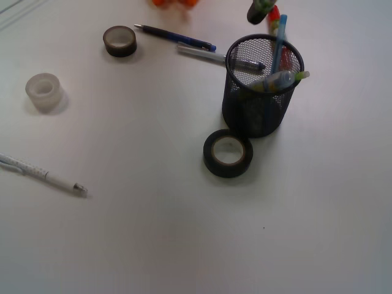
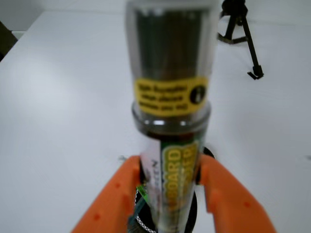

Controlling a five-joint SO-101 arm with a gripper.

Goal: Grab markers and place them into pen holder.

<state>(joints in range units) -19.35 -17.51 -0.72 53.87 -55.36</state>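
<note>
The black mesh pen holder (image 1: 263, 92) stands right of centre on the white table. A green-tipped marker (image 1: 275, 80) leans across its rim beside a thin light-blue stick (image 1: 280, 43), and something red (image 1: 285, 57) shows inside behind the stick. In the wrist view my orange gripper (image 2: 170, 170) is shut on the barrel of the black-capped marker (image 2: 170, 73), cap end toward the camera. The holder's rim (image 2: 142, 221) shows just below the jaws. In the front view the held marker (image 1: 260, 10) hangs above the holder at the top edge. The gripper itself is cut off there.
A black tape roll (image 1: 228, 153) lies against the holder's front. A blue pen (image 1: 174, 37) and a silver pen (image 1: 208, 55) lie behind the holder on its left. A dark tape roll (image 1: 119, 41), a clear tape roll (image 1: 44, 92) and a white pen (image 1: 43, 174) are on the left. A tripod (image 2: 240, 29) stands beyond.
</note>
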